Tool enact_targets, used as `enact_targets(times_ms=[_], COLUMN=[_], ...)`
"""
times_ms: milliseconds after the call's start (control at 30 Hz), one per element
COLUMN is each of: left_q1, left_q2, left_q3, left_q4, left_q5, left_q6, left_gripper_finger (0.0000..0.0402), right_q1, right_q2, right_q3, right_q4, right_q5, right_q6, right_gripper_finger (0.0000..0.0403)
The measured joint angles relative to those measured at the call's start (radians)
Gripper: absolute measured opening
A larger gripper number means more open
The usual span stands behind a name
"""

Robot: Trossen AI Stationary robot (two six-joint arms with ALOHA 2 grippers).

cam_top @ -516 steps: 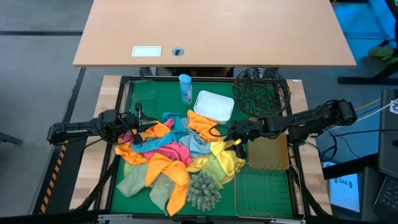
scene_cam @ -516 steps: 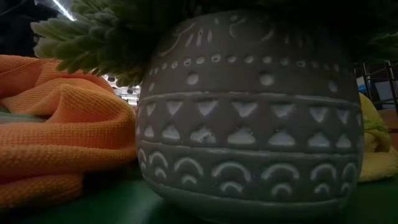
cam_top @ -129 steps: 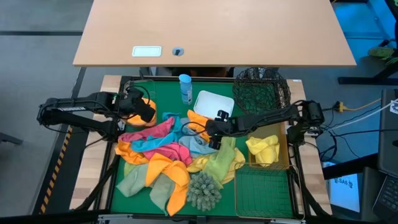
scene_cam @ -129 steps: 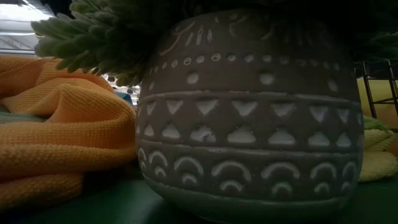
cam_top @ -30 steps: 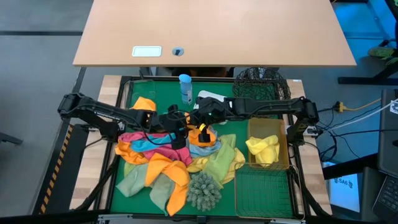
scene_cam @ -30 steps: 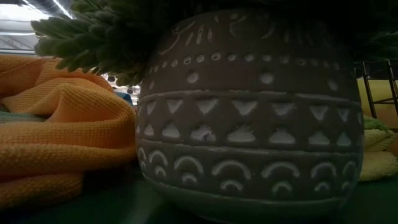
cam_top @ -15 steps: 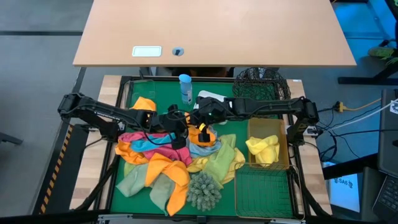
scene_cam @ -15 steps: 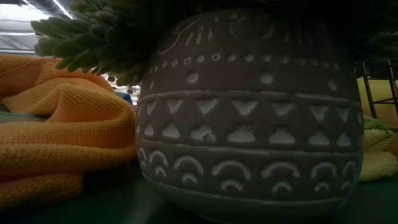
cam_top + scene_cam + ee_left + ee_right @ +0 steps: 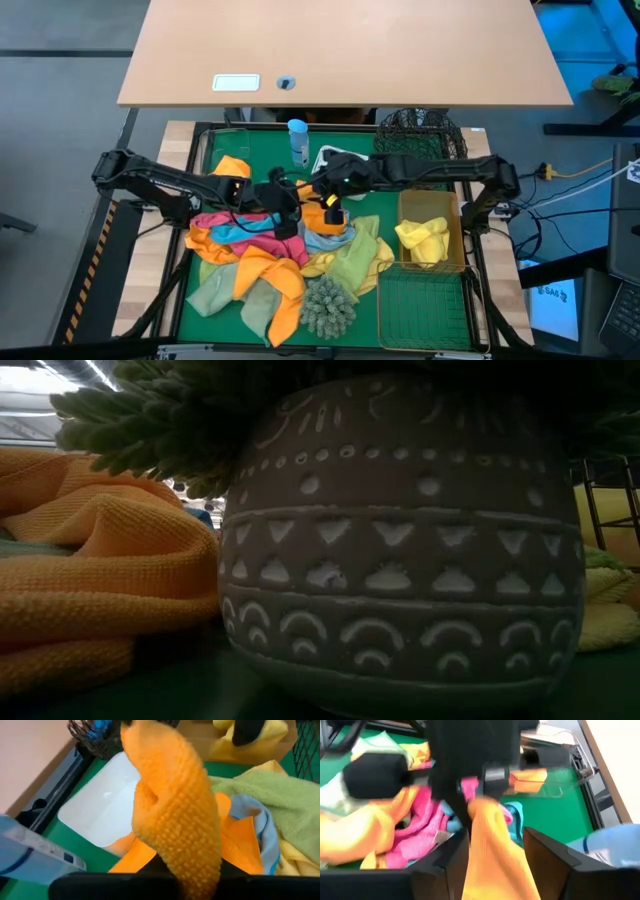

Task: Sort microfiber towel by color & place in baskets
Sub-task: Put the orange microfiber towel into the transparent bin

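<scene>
High view: left gripper [image 9: 290, 213] and right gripper [image 9: 335, 203] meet near the centre of the green mat [image 9: 262, 155], both at one orange towel [image 9: 322, 214]. Left wrist view shows the left fingers clamped on that towel [image 9: 175, 815]; right wrist view shows the right fingers spread either side of it [image 9: 492, 850], cannot tell if squeezing. Towel pile [image 9: 265, 250] covers mat centre to near edge. White tub [image 9: 335, 157] by far edge; gold basket [image 9: 430, 240] at right edge holds a yellow towel [image 9: 422, 236]
</scene>
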Motion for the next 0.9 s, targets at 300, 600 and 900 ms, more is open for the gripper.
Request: enact_targets(times_ms=[300, 600, 900], left_q1=[0.026, 0.077, 0.091], left_q2=[-0.204, -0.482, -0.749], left_q3=[0.000, 0.000, 0.000], left_q4=[-0.028, -0.021, -0.016], left_q5=[-0.053, -0.092, -0.219], left_q6=[0.000, 0.000, 0.000], left_gripper_finger=[0.0005, 0.0004, 0.0004], right_q1=[0.000, 0.000, 0.000], right_q2=[-0.130, -0.150, -0.148], right_q3=[0.000, -0.055, -0.254], right_q4=[-0.148, -0.162, 0.036], right_q5=[0.001, -0.015, -0.046], right_q6=[0.000, 0.011, 0.064], right_gripper_finger=[0.0193, 0.0193, 0.0193])
